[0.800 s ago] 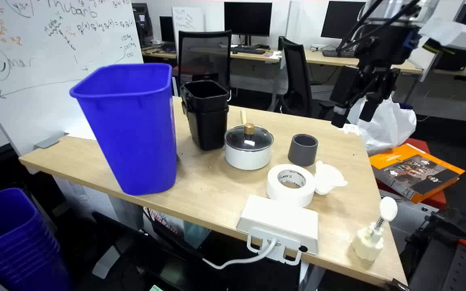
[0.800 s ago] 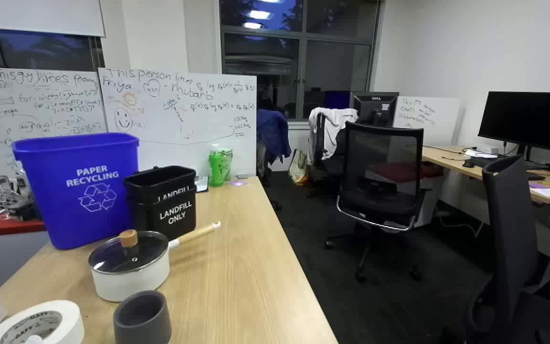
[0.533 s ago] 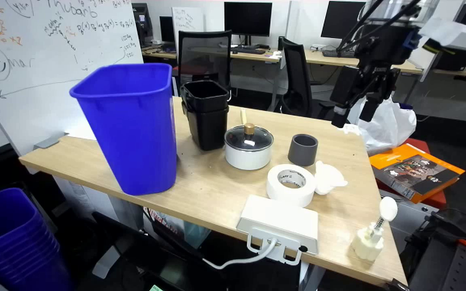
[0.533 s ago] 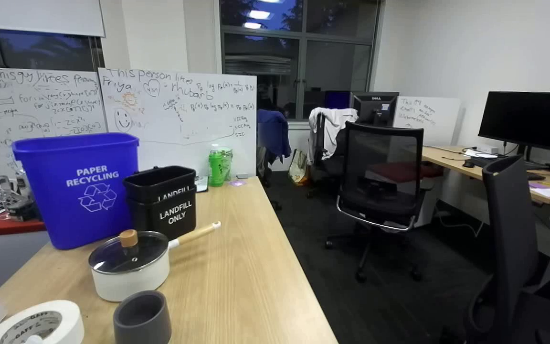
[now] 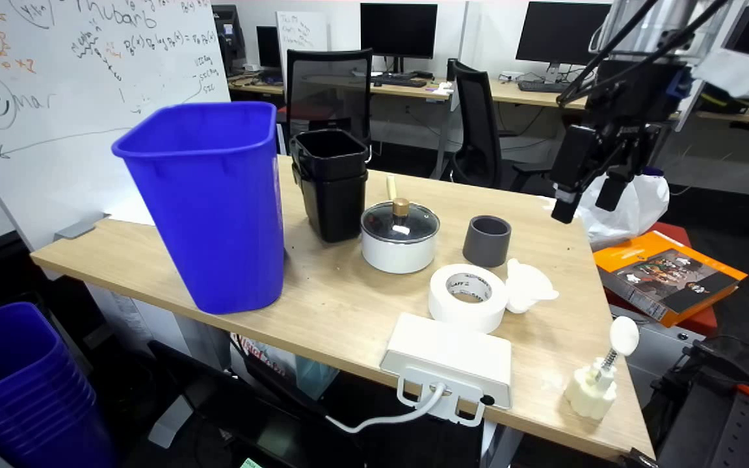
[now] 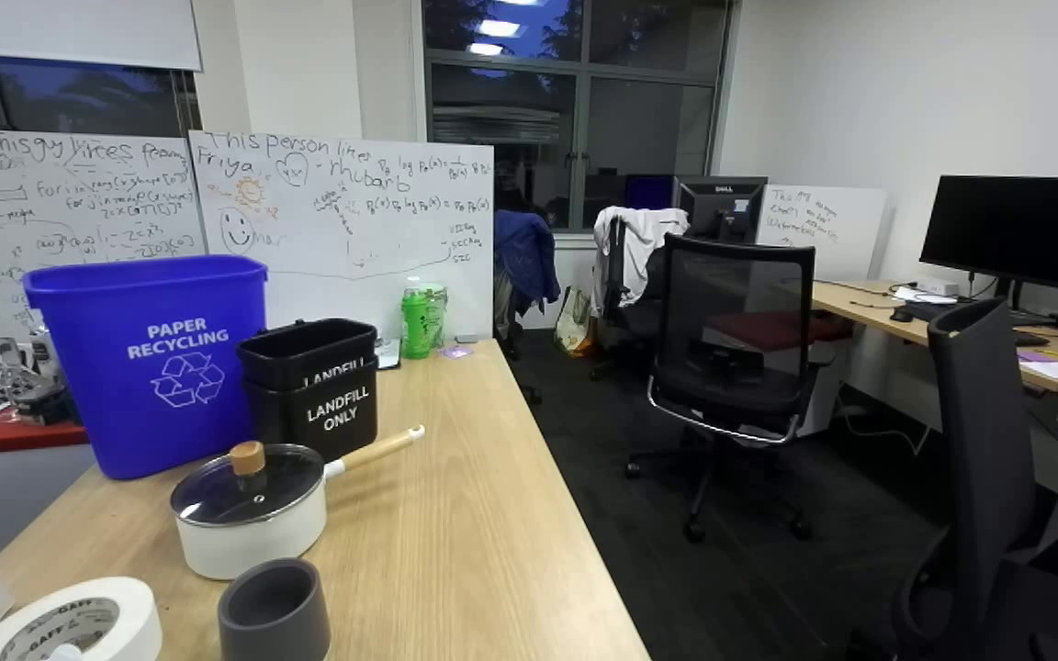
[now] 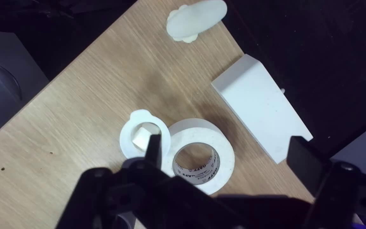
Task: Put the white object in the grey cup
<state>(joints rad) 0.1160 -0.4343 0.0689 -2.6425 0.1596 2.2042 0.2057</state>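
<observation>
Whiteboards [image 6: 345, 275], office chairs [image 6: 736, 390] and monitors [image 5: 398, 29] form the background to a light wood table [image 5: 322, 286]. The white object [image 5: 528, 286], a rimmed, funnel-like piece, rests on this table, outside the grey cup [image 5: 486, 250] and near it. In the wrist view its round opening faces the camera; a pale angular piece [image 7: 142, 138] appears to lie within, though a dark fingertip [image 7: 153, 146] covers part of that area and the finding is not certain. The grey cup stands upright, its mouth visible in both exterior views.

The gripper [image 5: 588, 203] hangs clear of the tabletop, pointing downward. Its fingers [image 5: 566, 209] are spread wide, with nothing held between them.

A roll of white tape [image 5: 467, 317] lies flat just beside the white object, its core facing up. Next to the roll, a white box [image 5: 449, 348] sits at the table's edge with a white cable [image 5: 407, 417] running from it. Near the corner stands a cream press [image 5: 590, 398] with a white oval top [image 5: 624, 335] on a spring.

A white saucepan [image 5: 400, 257] stands near the cup, its glass lid [image 5: 381, 224] on and its pale handle [image 6: 377, 451] extending to one side. Beyond it, stacked black bins [image 5: 334, 208], lettered LANDFILL ONLY, and a blue bin [image 5: 212, 221], lettered PAPER RECYCLING, stand upright. Off the table, an orange printed item [image 5: 670, 270] lies tilted on a red seat [image 5: 705, 320], near a white plastic bag [image 5: 641, 201].
</observation>
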